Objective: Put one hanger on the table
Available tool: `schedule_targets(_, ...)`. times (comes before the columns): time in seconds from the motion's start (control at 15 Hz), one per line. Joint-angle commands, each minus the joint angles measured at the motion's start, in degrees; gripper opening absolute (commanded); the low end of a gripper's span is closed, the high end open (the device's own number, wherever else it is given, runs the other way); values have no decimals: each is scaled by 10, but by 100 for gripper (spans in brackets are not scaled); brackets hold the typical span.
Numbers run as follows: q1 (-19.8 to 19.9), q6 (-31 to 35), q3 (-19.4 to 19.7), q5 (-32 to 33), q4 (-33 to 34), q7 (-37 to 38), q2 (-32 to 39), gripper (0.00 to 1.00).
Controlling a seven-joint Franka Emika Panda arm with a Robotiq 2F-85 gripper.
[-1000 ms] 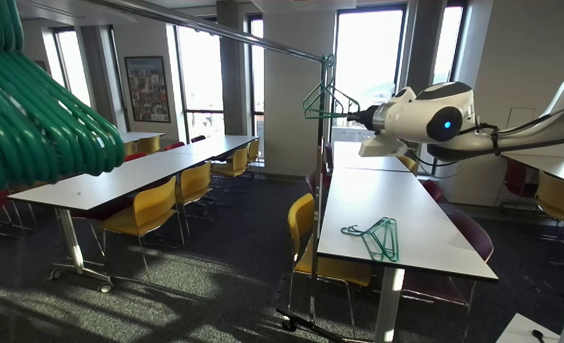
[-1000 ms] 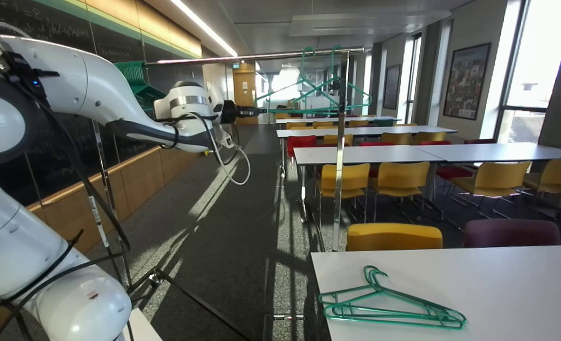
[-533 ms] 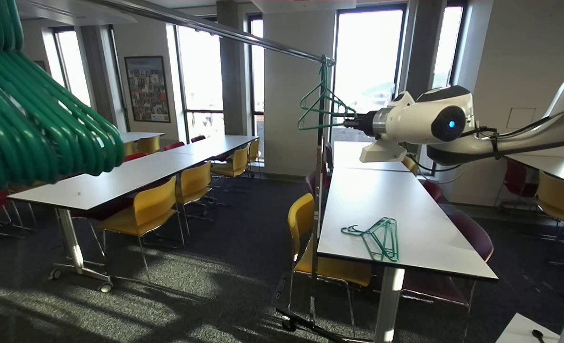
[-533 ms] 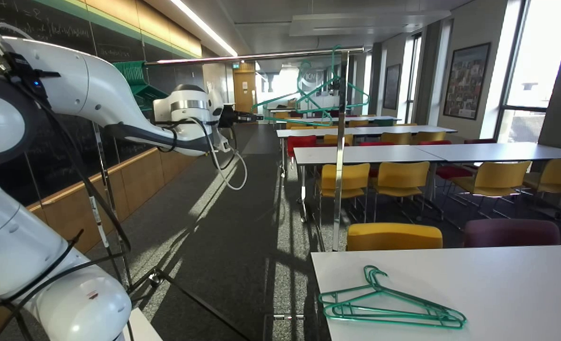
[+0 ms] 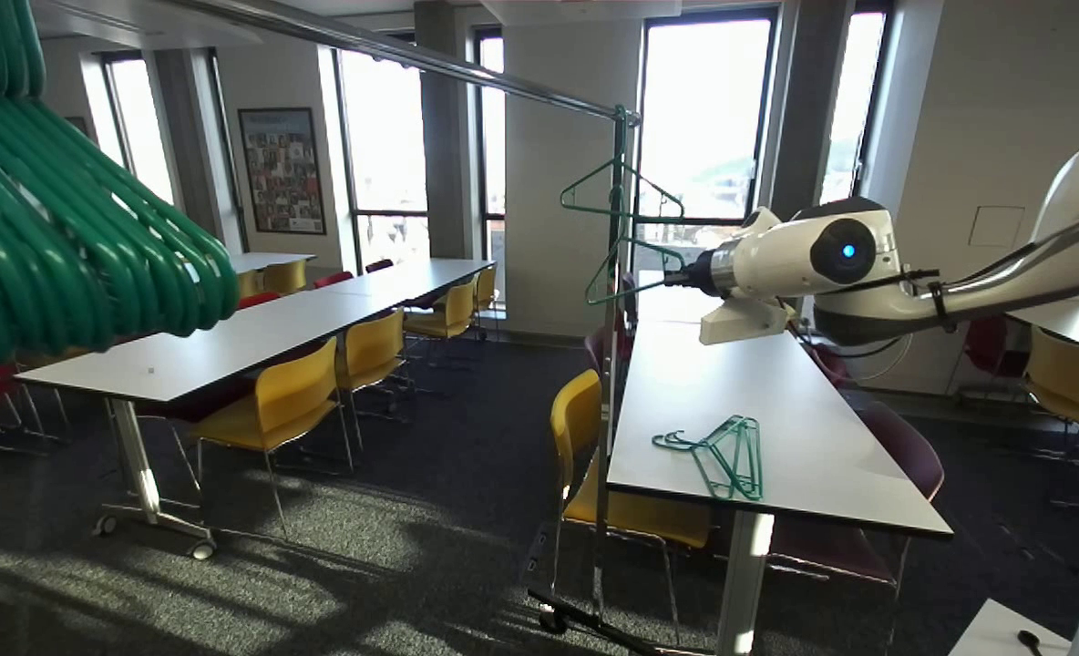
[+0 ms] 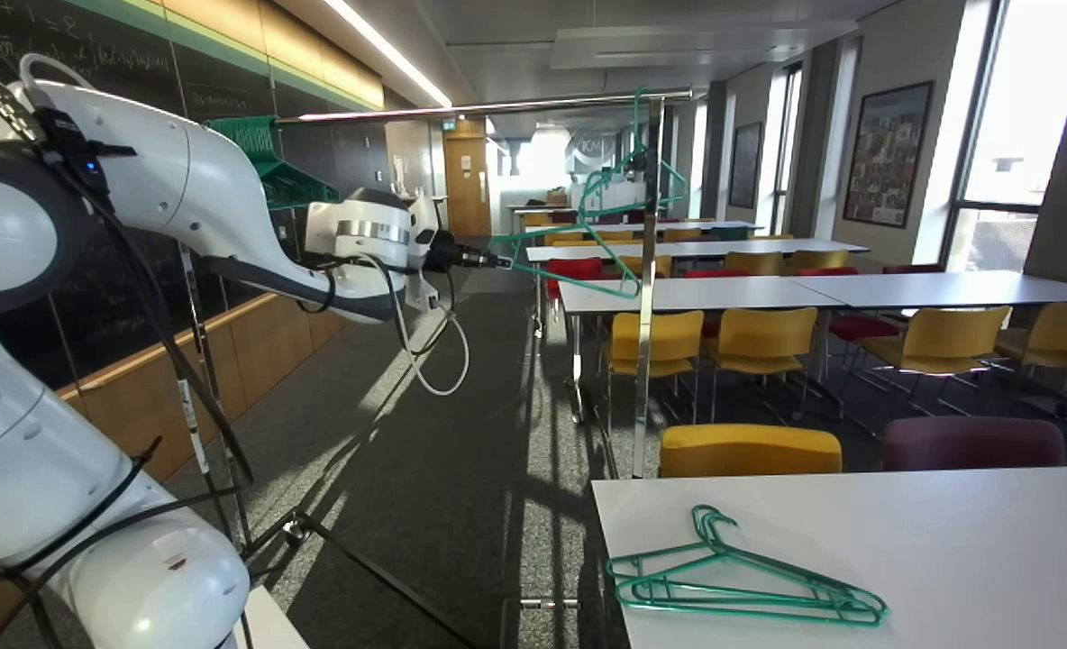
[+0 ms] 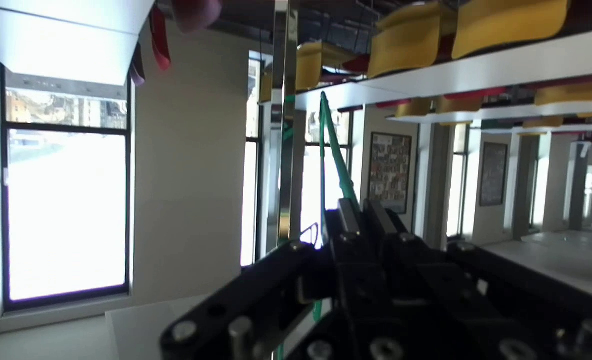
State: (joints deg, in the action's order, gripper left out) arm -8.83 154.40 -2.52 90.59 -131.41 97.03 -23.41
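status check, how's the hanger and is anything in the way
Fingers shut on one green hanger. Hook off the rail, midair, not yet on the table. Rack post nearby, possible snag, contact unclear.

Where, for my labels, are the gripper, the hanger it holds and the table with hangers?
Gripper (image 7: 362, 212), wrist view: between its fingertips.
Held hanger (image 7: 342, 170), wrist view: protruding bar.
Table (image 5: 804, 437), in an exterior view: white top.

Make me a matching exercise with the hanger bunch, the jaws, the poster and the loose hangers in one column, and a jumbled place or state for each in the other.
Things:
1. Hanger bunch
2. Jaws
3. Poster
4. Loose hangers

Places or states:
A. Shut on a single hanger
B. Lying on a white table
C. Packed tightly in a row
D. Framed on a wall

Pairs: 1-C, 2-A, 3-D, 4-B
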Motion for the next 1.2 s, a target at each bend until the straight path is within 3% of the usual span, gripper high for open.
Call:
schedule_targets(0.0,-2,8,13,-113,-13,-103,13,2)
schedule_targets(0.53,9,-13,2,-444,-36,-358,23,2)
schedule_targets(0.67,23,-44,-14,-476,-36,-414,15,2)
schedule_targets(1.13,46,-247,-48,-549,-13,-622,-1,2)
